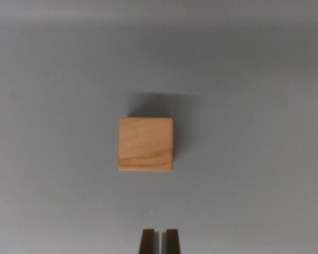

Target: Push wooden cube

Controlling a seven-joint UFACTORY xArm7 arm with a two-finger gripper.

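the wooden cube [146, 144] sits near the middle of the wrist view, resting flat on a plain pale grey tabletop [254, 106]. its top face is a light tan with curved grain lines running across it, darker toward the lower part. a thin strip of its near side shows along the bottom edge. its edges run square to the frame, so it is not turned at an angle. a soft shadow falls on the tabletop just above the cube and along the wrist view's right side of it.

the pincer [160, 241] shows at the bottom edge of the view, a little to the wrist view's right of the cube's centre line. only the two dark fingertips [147, 241] are in sight, standing upright side by side. they are drawn close together, with just a thin sliver of grey between them, and they hold nothing.

the pincer and the cube are apart, with a band of bare tabletop between the fingertips and the cube's near edge. the surface looks even in tone, a bit darker toward the top of the view.
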